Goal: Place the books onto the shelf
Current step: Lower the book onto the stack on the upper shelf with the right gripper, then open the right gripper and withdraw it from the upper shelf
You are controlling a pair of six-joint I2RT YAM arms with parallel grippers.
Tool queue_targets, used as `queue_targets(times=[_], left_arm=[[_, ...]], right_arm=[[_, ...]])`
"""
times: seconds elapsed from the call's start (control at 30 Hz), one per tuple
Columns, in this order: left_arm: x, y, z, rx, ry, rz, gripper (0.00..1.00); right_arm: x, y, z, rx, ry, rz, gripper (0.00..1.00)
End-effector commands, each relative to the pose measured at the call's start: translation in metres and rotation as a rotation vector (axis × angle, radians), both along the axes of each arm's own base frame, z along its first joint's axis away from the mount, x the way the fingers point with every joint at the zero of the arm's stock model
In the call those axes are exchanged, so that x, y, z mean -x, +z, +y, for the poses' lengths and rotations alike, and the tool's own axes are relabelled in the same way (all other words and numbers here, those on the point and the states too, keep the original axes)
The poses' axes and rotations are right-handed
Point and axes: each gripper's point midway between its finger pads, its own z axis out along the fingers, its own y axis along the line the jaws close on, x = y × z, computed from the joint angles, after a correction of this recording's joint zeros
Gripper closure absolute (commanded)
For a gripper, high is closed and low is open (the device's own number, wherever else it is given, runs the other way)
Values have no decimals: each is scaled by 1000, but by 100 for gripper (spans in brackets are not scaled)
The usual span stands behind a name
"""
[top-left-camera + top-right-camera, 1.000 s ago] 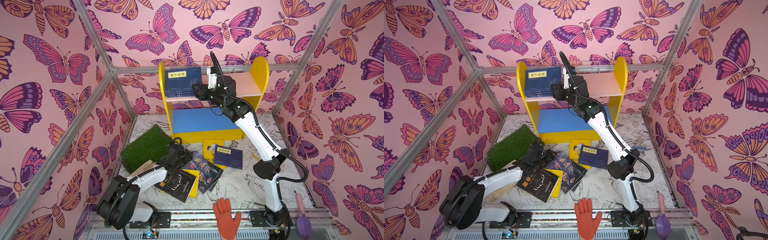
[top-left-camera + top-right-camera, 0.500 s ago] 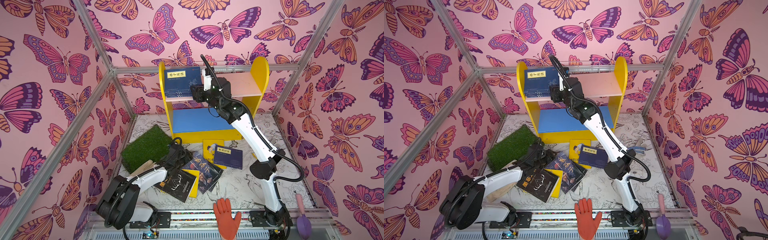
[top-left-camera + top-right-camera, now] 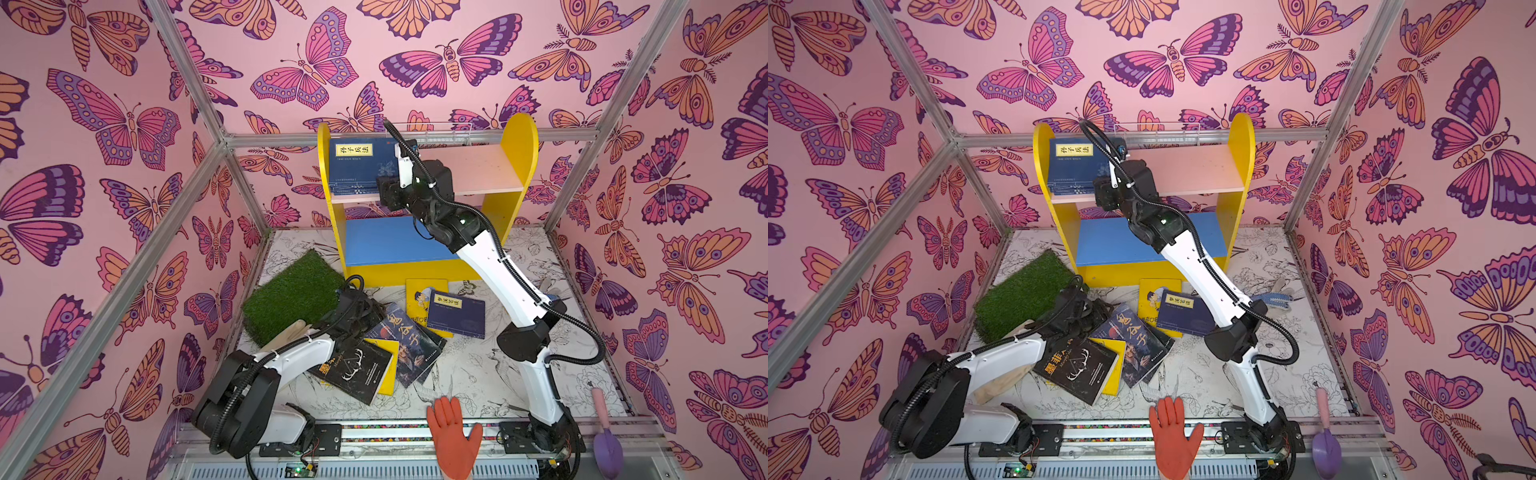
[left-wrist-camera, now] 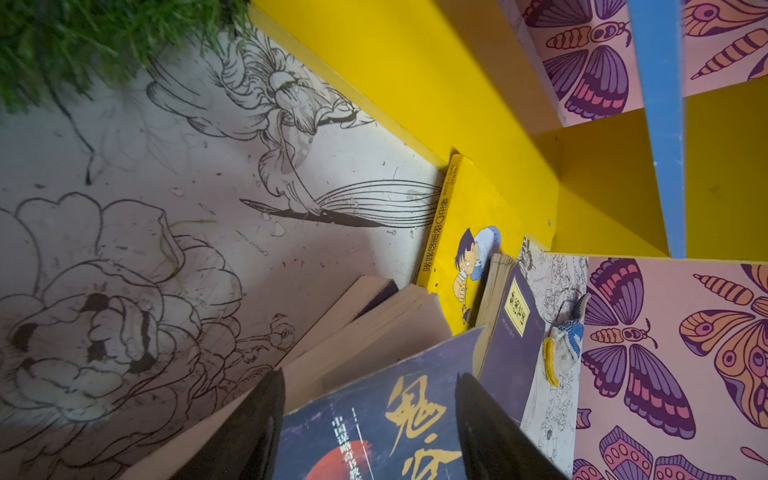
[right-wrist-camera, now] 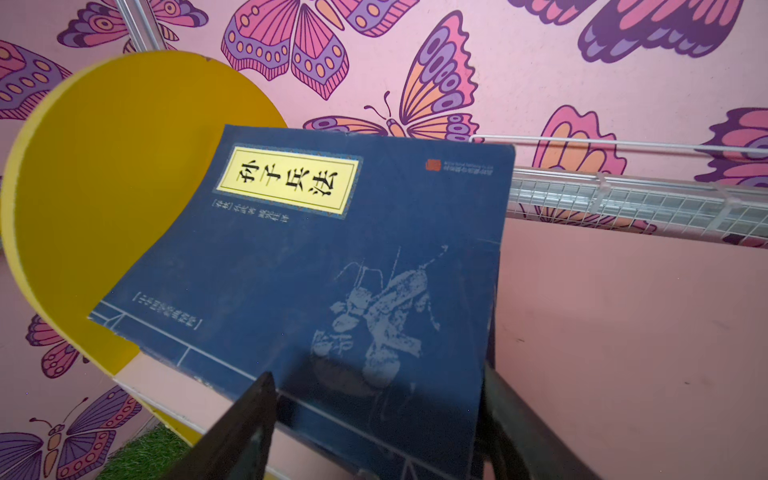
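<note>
Looks like the let-go step: your right gripper has its jaws apart around a corner of the navy book, which lies flat at the left end of the shelf, on the pink upper board. Next, back straight out, no dragging. Your left gripper hangs spread above the portrait-cover book.

White links, black joints, ribbed cables

Pink walls printed with big purple, magenta and orange butterflies are closing in the space at the back and on both sides. Silver metal bars are running along the joins and meeting at the back corners. A white floor with black line-drawn flowers is lying underneath. Soft, even light is falling throughout, casting only faint shadows.
</note>
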Motion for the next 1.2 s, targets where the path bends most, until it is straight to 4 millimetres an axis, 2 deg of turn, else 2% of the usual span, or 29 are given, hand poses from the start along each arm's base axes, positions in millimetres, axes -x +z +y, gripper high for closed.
queue_targets(times=[0.0, 0.2, 0.5, 0.77, 0.9, 0.97, 1.07, 1.17], left_arm=[[5, -11, 9, -22, 22, 33, 33], [5, -11, 8, -20, 22, 35, 33], [5, -15, 6, -17, 13, 50, 33], [5, -15, 6, -16, 15, 51, 33], [5, -14, 6, -17, 15, 46, 33], [6, -14, 6, -17, 15, 46, 33], [6, -13, 7, -17, 15, 42, 33], [6, -12, 7, -17, 15, 40, 33]], right_arm=[[-4, -22, 0, 102, -26, 22, 21], [2, -11, -1, 133, -21, -16, 17], [31, 40, 6, 55, 132, -126, 10], [43, 63, -10, 6, 164, -158, 8], [45, 61, -29, -34, 200, -137, 8], [41, 53, -40, -48, 213, -103, 8], [34, 33, -53, -44, 234, -46, 9], [29, 12, -56, -19, 262, -5, 10]])
